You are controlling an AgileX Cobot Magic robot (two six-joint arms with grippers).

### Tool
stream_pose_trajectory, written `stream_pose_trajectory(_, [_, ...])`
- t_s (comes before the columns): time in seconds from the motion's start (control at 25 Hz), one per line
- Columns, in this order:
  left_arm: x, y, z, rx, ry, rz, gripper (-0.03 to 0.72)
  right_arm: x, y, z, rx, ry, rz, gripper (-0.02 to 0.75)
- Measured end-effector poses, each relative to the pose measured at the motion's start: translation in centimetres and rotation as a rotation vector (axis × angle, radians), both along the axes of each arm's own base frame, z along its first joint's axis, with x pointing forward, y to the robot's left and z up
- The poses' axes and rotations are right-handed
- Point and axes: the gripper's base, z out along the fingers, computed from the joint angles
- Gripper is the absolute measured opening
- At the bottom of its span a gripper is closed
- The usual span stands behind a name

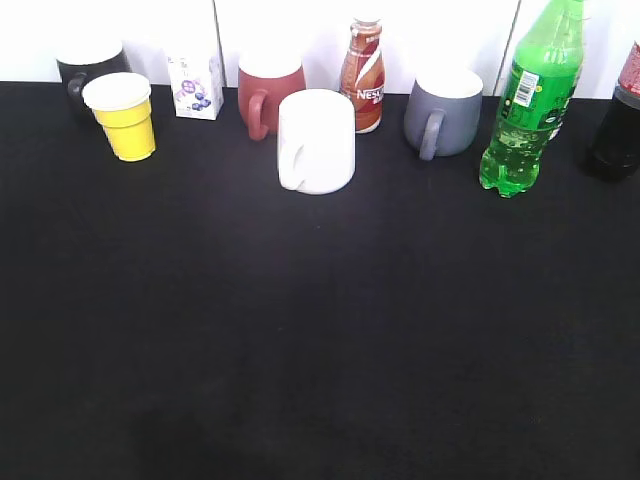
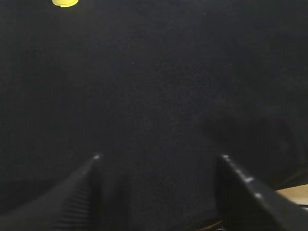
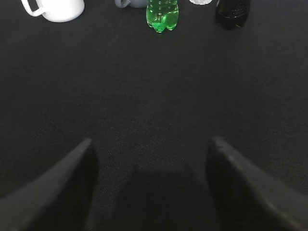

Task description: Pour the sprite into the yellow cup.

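The sprite (image 1: 530, 100), a tall green bottle, stands upright at the back right of the black table; its base also shows in the right wrist view (image 3: 162, 17), far ahead. The yellow cup (image 1: 125, 117) stands upright at the back left; its bottom edge shows at the top of the left wrist view (image 2: 65, 3). My left gripper (image 2: 159, 156) is open and empty above bare black cloth. My right gripper (image 3: 150, 139) is open and empty, far in front of the sprite. Neither gripper shows in the exterior view.
Along the back stand a black mug (image 1: 85, 70), a small carton (image 1: 195, 85), a red mug (image 1: 268, 92), a white mug (image 1: 316, 140), a brown Nestle bottle (image 1: 363, 78), a grey mug (image 1: 442, 112) and a dark cola bottle (image 1: 620, 115).
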Motion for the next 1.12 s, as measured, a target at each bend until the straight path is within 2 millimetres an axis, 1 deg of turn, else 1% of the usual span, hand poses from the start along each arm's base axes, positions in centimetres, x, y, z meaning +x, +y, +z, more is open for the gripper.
stream_pose_trajectory(0.12, [0.0, 0.0, 0.0, 0.0, 0.0, 0.0, 0.445, 0.0, 0.0, 0.0, 0.0, 0.0, 0.0, 0.518])
stream_pose_trajectory(0.2, [0.0, 0.1, 0.0, 0.0, 0.0, 0.053, 0.426, 0.0, 0.0, 0.0, 0.001, 0.0, -0.019, 0.518])
stream_pose_trajectory(0.36, [0.2, 0.5, 0.0, 0.0, -0.001, 0.296, 0.393, 0.0, 0.2, 0.0, 0.002, 0.0, -0.265, 0.517])
stream_pose_trajectory(0.44, [-0.6, 0.7, 0.1, -0.016, -0.052, 0.386, 0.355, 0.0, 0.2, 0.0, 0.002, 0.0, -0.335, 0.517])
stream_pose_trajectory(0.52, [-1.8, 0.8, 0.1, -0.035, -0.13, 0.433, 0.316, 0.0, 0.2, 0.0, 0.002, 0.0, -0.341, 0.515])
stream_pose_trajectory(0.56, [-2.2, 0.8, 0.1, -0.041, -0.155, 0.442, 0.298, 0.0, 0.2, 0.0, 0.002, 0.001, -0.341, 0.515])
stream_pose_trajectory(0.68, [-2.2, 0.8, 0.0, -0.041, -0.157, 0.445, 0.237, 0.0, 0.2, 0.0, 0.002, 0.001, -0.329, 0.515])
stream_pose_trajectory(1.12, [-2.2, 0.8, 0.0, -0.041, -0.157, 0.445, 0.23, 0.0, 0.2, 0.0, 0.002, 0.001, -0.301, 0.513])
